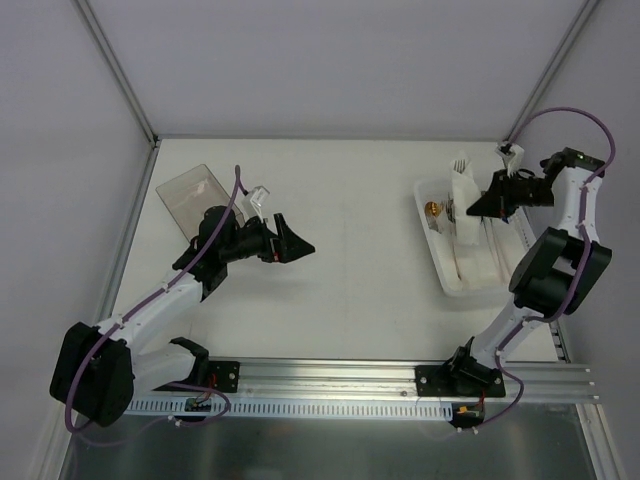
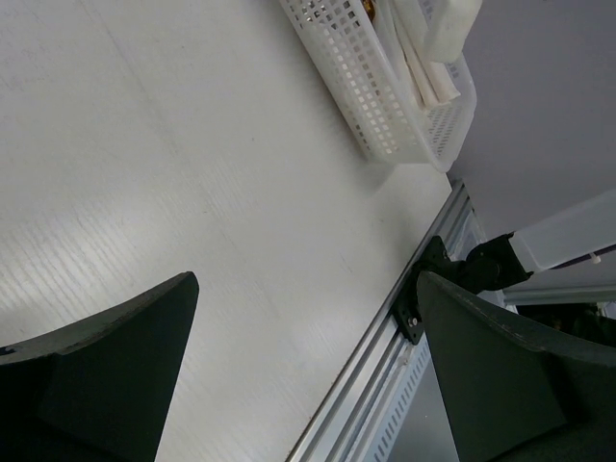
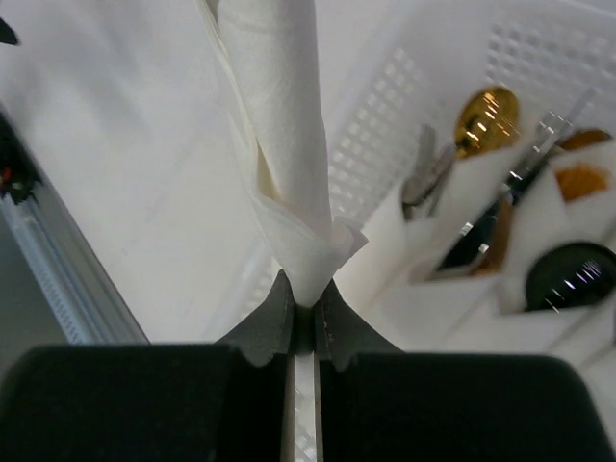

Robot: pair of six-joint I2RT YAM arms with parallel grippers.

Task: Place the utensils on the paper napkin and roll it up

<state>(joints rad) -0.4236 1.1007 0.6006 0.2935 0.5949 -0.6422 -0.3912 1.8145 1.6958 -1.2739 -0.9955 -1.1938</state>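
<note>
**Paper napkin [image 3: 284, 144] pinched in the right tool [image 3: 304, 310] over the tray [image 3: 385, 130]**

Twisted into a narrow white roll, the paper napkin [image 1: 462, 195] is clamped around its middle between the two dark fingers of the right tool [image 1: 472, 208]. Those fingers stand almost together, with the napkin wrapped around a fork between them. In the right wrist view the roll runs straight away from the fingertips and out of the top of the picture, with a small crumpled flap just beside the grip. From above, the napkin sits over the white perforated tray [image 1: 450, 278] at the right side of the desk [image 1: 350, 190]. White lies on white there, so I cannot tell whether it touches the tray.

Inside the tray, utensils lie in white rolled napkins. A gold-coloured round item [image 3: 486, 115] lies in one of them, and a dark round shape [image 3: 568, 274] in another, too blurred to name.

The left tool [image 1: 295, 237] hangs above the bare middle-left of the desk, well apart from the tray. Its fingers are spread wide with nothing between them. In the left wrist view, the left tool [image 2: 306, 289] frames bare desk surface, with the tray [image 2: 380, 106] at the top edge and the aluminium rail [image 2: 385, 375] running along the near edge.

A clear plastic box [image 1: 192, 195] rests at the far left of the desk, near the left arm.
</note>
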